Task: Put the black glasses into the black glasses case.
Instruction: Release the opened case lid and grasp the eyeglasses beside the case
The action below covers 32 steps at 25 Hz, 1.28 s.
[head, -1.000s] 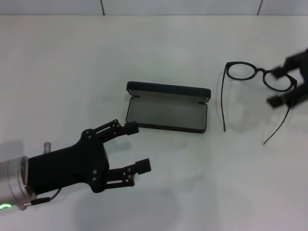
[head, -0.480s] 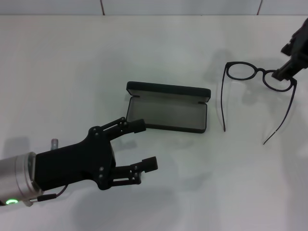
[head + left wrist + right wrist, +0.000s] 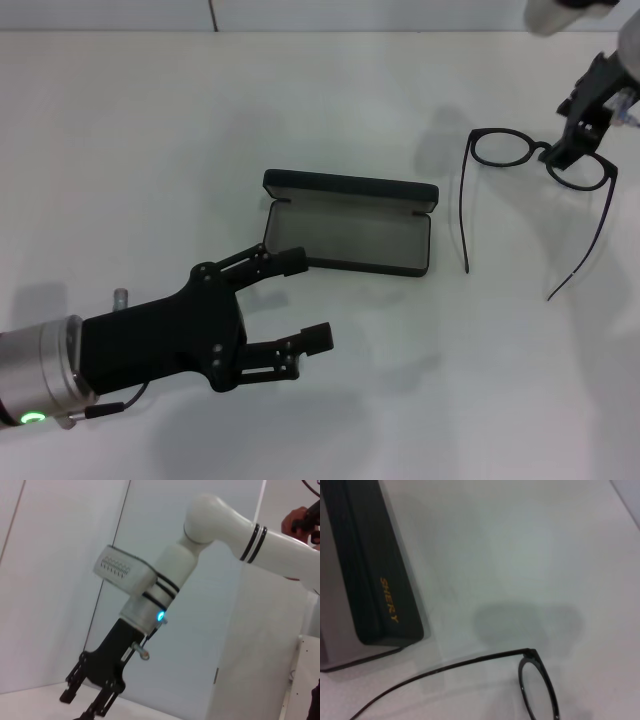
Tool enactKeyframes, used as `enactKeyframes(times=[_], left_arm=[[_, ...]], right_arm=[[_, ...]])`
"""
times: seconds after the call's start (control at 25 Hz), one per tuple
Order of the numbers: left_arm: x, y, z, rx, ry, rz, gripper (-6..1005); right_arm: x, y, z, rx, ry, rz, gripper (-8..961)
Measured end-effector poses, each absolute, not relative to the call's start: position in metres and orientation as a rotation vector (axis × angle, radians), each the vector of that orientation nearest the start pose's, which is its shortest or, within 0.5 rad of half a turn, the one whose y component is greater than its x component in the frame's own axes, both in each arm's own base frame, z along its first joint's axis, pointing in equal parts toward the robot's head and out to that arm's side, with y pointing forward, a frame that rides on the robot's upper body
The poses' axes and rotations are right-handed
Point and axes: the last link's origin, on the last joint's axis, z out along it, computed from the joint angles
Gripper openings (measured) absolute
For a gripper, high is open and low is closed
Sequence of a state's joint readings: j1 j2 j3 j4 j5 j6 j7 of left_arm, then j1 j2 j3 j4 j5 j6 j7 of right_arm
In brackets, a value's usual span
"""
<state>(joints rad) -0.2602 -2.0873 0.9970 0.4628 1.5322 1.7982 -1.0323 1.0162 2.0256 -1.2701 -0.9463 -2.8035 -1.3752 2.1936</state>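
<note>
The black glasses (image 3: 541, 160) lie on the white table at the right, temple arms unfolded toward me. One lens and one temple also show in the right wrist view (image 3: 538, 690). The black glasses case (image 3: 346, 236) lies open mid-table with grey lining up; its lid (image 3: 370, 580) carries orange lettering. My right gripper (image 3: 566, 130) hangs open just over the glasses' right lens, holding nothing. The left wrist view catches it from afar (image 3: 82, 705). My left gripper (image 3: 303, 298) is open and empty, hovering by the case's near left corner.
The white tabletop (image 3: 150, 150) spreads wide around both objects. A wall seam runs along its far edge. The right arm's white links (image 3: 225, 525) stand tall above the table's right side.
My right gripper has lowered and moved in over the right lens. The glasses stayed put. The left gripper has drifted slightly right.
</note>
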Motion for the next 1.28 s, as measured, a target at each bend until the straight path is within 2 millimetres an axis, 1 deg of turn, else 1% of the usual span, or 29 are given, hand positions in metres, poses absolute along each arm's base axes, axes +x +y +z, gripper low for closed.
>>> enactKeyframes(times=[0.16,0.36,0.56,0.76,1.0,1.2,1.28], left_arm=[[-0.274,0.225,-0.026,-2.637,-0.513,-1.249,894],[-0.274,0.226,-0.027,-2.636,-0.522,-1.252,894],[-0.274,0.228,-0.029,-2.634,-0.533,-1.243,894],[-0.273,0.229,-0.032,-2.636,-0.553,-1.252,894],[-0.273,0.229,-0.033,-2.635,-0.560,-1.249,895],[-0.273,0.230,-0.033,-2.636,-0.562,-1.251,895],[-0.273,0.230,-0.033,-2.636,-0.562,-1.251,895]], right_arm=[[0.139,0.449,-0.002,-2.574,0.249,-0.723,629],[0.146,0.452,-0.008,-2.564,0.240,-0.709,627],[0.155,0.453,-0.019,-2.566,0.227,-0.732,626],[0.158,0.455,-0.024,-2.563,0.218,-0.729,460],[0.159,0.455,-0.030,-2.582,0.216,-0.707,467],[0.159,0.456,-0.032,-2.586,0.218,-0.703,288],[0.159,0.456,-0.032,-2.585,0.218,-0.702,278]])
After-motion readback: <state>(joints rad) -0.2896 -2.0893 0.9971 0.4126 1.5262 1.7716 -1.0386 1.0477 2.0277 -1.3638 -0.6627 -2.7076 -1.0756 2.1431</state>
